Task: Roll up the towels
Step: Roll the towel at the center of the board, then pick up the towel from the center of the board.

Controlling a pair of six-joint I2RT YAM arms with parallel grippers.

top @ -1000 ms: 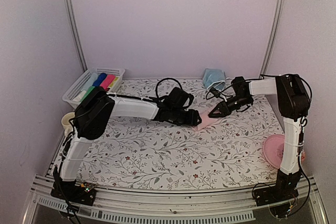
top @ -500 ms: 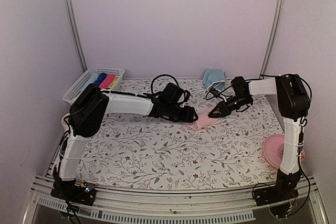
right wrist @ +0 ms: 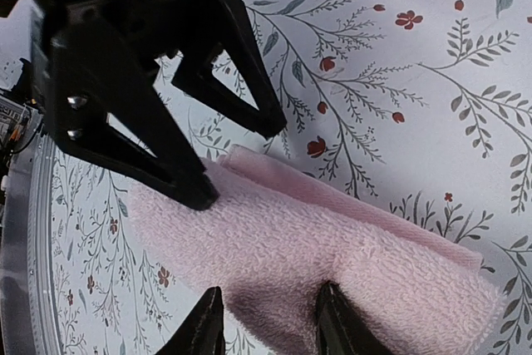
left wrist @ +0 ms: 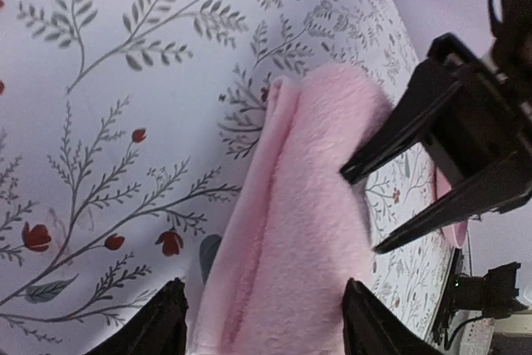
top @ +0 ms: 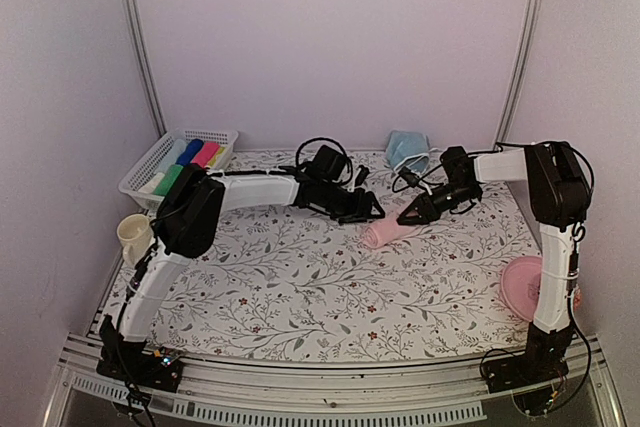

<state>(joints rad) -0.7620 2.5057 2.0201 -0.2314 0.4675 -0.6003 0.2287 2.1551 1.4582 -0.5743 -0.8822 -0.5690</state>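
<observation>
A pink towel point(top: 388, 232), partly rolled into a thick roll, lies on the floral table a little right of centre. In the left wrist view the pink towel point(left wrist: 307, 230) runs between my open left gripper point(left wrist: 268, 328); its tips straddle the roll's near end. From above, the left gripper point(top: 372, 211) sits just behind-left of the roll. My right gripper point(top: 408, 217) is at the roll's other end. In the right wrist view the right gripper point(right wrist: 268, 322) pinches a bulge of the towel point(right wrist: 349, 230), one finger denting it.
A white basket point(top: 137, 176) with several coloured rolled towels stands at the back left. A cream cup point(top: 134, 235) sits at the left edge. A blue cloth point(top: 408, 150) lies at the back. A pink plate point(top: 522, 287) lies at the right edge.
My left gripper has shifted slightly toward the rear and turned a little, with the towel still between its fingers. More of the pink roll shows now. The right gripper has stayed in place.
</observation>
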